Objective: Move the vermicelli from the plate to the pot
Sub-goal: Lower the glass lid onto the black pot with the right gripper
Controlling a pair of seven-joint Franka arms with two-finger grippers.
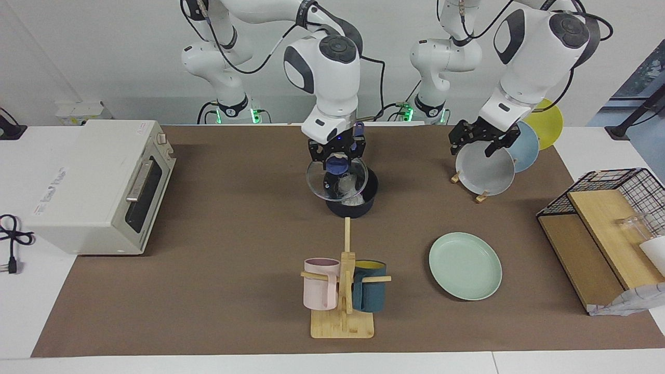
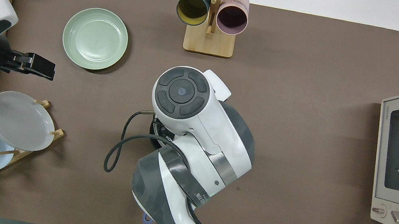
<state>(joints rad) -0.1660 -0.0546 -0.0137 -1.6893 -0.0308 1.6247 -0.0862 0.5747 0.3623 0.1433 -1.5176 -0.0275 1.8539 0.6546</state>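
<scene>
The dark navy pot stands mid-table, near the robots. A whitish nest of vermicelli lies in it, seen partly through a clear glass lid. My right gripper is shut on the lid's blue knob and holds the lid tilted just over the pot's rim. The mint-green plate lies bare, farther from the robots, toward the left arm's end. My left gripper is open and empty high beside the grey plate. In the overhead view the right arm hides the pot.
A rack holds the grey plate, a light blue plate and a yellow plate. A mug stand carries a pink and a teal mug. A toaster oven stands at the right arm's end, and a wire basket at the left arm's end.
</scene>
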